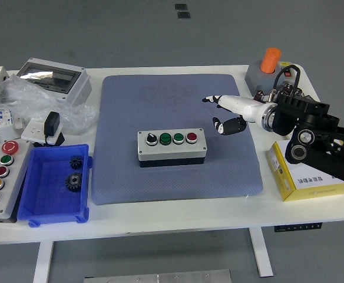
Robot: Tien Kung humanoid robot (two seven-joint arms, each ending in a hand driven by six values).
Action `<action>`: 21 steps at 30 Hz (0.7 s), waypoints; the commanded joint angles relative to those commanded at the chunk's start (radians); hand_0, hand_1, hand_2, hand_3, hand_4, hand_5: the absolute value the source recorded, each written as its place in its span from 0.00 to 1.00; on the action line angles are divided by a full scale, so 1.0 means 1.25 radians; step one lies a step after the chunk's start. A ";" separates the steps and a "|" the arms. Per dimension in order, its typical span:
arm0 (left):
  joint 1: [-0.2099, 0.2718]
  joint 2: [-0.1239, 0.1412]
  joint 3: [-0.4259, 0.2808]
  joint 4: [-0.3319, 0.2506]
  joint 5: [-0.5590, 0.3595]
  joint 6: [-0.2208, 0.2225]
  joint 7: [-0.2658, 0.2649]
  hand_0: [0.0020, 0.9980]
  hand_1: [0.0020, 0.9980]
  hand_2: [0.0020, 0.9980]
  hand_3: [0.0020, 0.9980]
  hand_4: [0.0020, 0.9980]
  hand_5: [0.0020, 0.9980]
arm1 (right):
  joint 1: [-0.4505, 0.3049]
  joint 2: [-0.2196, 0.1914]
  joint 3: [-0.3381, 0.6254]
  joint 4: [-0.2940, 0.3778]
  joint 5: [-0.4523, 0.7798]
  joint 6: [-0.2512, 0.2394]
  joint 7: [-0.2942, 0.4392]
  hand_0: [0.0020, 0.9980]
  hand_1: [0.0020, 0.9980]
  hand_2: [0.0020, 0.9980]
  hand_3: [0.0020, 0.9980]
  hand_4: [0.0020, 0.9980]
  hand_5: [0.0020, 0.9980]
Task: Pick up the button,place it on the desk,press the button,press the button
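The button box [172, 145] lies flat near the middle of the blue mat [175, 132], which covers the centre of the white table [178, 218]. The box is a grey oblong with a darker base, and its long axis runs left to right, roughly parallel to the table's near edge. Its four controls face up in a single row: a black knob at the left end, two green buttons in the middle and a red button at the right end.

The right robot hand [228, 113] hangs over the mat up and to the right of the box, clear of it and touching nothing. Its white fingers [214, 99] stretch out loosely toward the left, the dark thumb curls below them, and it holds nothing. The black arm behind it comes in from the right edge, passing over a yellow and white carton [298, 177] at the table's right side. The left arm is out of view.

Behind the arm, at the far right corner, stands a grey base with an orange knob [270, 59]. At the left, a blue bin [54, 186] holds two dark gears [73, 180]. Beside it lies a grey control panel [0, 177] with coloured buttons. Farther back are a grey enclosure with a clear lid [53, 79], crumpled plastic wrap [25, 97] and a black plug on a white socket [51, 127].
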 joint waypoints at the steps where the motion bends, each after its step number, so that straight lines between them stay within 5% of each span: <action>1: 0.000 0.000 0.000 0.000 0.000 0.000 0.000 0.57 0.52 0.49 0.59 0.16 0.00 | 0.008 -0.001 0.004 0.018 -0.022 0.029 -0.034 0.94 0.94 1.00 1.00 0.74 0.24; 6: -0.001 0.002 0.000 0.000 -0.002 0.001 0.001 0.57 0.52 0.49 0.59 0.16 0.00 | 0.049 0.018 0.008 0.064 0.028 0.153 -0.133 0.94 0.94 1.00 1.00 0.74 0.24; 7: -0.002 0.002 0.000 0.000 -0.002 0.001 0.001 0.57 0.52 0.49 0.59 0.16 0.00 | 0.058 0.027 0.012 0.062 0.045 0.182 -0.133 0.73 0.69 0.62 1.00 0.47 0.15; 12: -0.003 0.001 0.000 0.000 -0.003 0.000 0.004 0.57 0.52 0.49 0.59 0.16 0.00 | 0.080 0.048 0.021 0.053 0.093 0.270 -0.133 0.73 0.69 0.62 1.00 0.47 0.15; 13: -0.003 0.001 0.000 0.000 -0.003 0.000 0.005 0.57 0.53 0.49 0.59 0.16 0.00 | 0.083 0.051 0.023 0.051 0.103 0.287 -0.133 0.47 0.49 0.35 1.00 0.27 0.05; 21: -0.002 0.003 -0.002 0.000 -0.004 0.001 0.010 0.57 0.53 0.49 0.59 0.16 0.00 | 0.087 0.074 0.011 0.030 0.127 0.309 -0.133 0.45 0.46 0.32 1.00 0.21 0.01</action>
